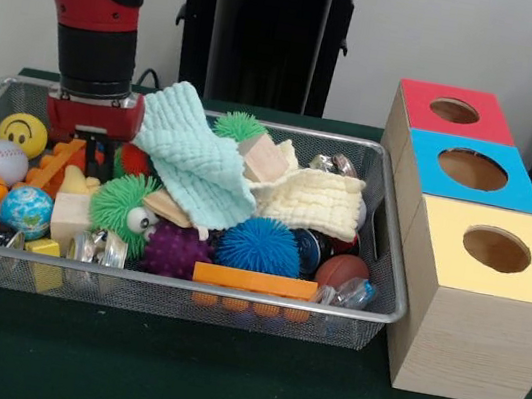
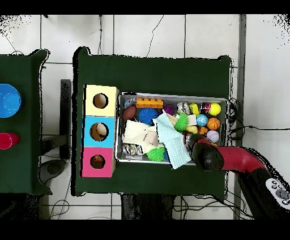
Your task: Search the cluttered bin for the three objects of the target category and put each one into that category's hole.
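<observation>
The wire mesh bin (image 1: pixel 230 296) is full of toys and also shows in the overhead view (image 2: pixel 173 95). My gripper (image 1: pixel 98 155) hangs low in the bin's left part, beside an orange ridged toy (image 1: pixel 56 164) and a pale yellow shape (image 1: pixel 73 181) that may be the duck. Clutter hides its tips. No tiger stripes show anywhere. The red-topped box's hole (image 1: pixel 454 110) is far right at the back, and shows in the overhead view (image 2: pixel 97 161). From overhead my arm (image 2: pixel 208 158) covers the gripper.
A mint cloth (image 1: pixel 191 159) and a cream cloth (image 1: pixel 313 202) lie over the bin's middle. A green googly-eyed spiky ball (image 1: pixel 121 205), a blue spiky ball (image 1: pixel 259 244) and sports balls (image 1: pixel 1 161) lie around. The blue-topped (image 1: pixel 473 170) and yellow-topped (image 1: pixel 496 249) boxes stand nearer.
</observation>
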{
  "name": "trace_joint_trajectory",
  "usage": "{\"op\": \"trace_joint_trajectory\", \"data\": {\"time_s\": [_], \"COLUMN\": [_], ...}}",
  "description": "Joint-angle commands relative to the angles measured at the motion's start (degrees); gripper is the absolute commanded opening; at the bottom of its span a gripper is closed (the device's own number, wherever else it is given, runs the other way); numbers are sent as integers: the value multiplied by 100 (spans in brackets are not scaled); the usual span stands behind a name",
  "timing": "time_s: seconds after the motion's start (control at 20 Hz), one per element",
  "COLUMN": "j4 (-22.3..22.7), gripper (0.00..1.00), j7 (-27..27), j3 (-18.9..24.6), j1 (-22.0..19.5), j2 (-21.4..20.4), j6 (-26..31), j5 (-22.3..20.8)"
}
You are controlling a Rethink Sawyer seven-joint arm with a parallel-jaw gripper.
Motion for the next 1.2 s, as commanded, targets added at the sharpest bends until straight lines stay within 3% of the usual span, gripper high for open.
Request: {"op": "trace_joint_trajectory", "data": {"time_s": [0.05, 0.6, 0.9, 1.05, 1.2], "j4": [-383, -267, 858, 1203, 1481], "gripper": [0, 0, 0, 0, 0], "j7": [439, 473, 513, 478, 616], "j3": [112, 120, 357, 345, 55], "j1": [126, 166, 152, 401, 807], "j2": [149, 42, -1405, -2219, -2996], "j6": [-267, -312, 450, 1072, 1593], "j5": [107, 108, 781, 1334, 1846]}}
